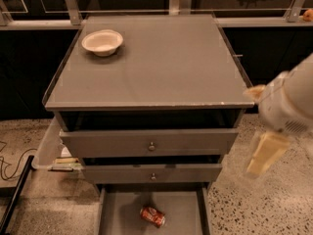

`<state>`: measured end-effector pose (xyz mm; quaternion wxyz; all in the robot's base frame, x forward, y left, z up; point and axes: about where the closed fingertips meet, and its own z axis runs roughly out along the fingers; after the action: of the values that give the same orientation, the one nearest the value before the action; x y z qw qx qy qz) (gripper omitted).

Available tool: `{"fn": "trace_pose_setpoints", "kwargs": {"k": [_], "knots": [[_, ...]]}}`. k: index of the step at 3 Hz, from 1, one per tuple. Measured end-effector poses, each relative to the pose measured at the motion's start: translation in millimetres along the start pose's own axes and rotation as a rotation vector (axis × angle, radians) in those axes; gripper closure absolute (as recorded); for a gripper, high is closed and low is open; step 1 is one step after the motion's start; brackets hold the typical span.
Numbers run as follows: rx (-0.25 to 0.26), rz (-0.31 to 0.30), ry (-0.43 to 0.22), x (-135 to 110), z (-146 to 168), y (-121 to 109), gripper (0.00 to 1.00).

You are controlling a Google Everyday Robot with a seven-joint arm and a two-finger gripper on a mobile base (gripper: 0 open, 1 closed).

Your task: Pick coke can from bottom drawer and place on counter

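Can (152, 216) on its side near the middle of the open bottom drawer (117, 214). Bowl (102, 42) on the desk (166, 67), far left corner. Gripper (264, 154) right of the cabinet, well apart from can; wide open.

the gripper (264, 156) is indistinct at the right, beside the cabinet (146, 142), and its arm (293, 99) is cut by the right edge. the bottom drawer (122, 212) runs off the lower edge. the lettering on the coke can (152, 216) is unreadable.
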<state>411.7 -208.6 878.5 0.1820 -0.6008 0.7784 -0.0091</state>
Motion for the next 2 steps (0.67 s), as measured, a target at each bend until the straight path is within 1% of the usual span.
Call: {"fn": "trace_pose_setpoints", "kwargs": {"k": [1, 2], "knots": [[-0.011, -0.015, -0.059, 18.1, 55.2, 35.8, 0.0], [-0.029, -0.016, -0.109, 38.2, 121.8, 56.7, 0.0]]}}
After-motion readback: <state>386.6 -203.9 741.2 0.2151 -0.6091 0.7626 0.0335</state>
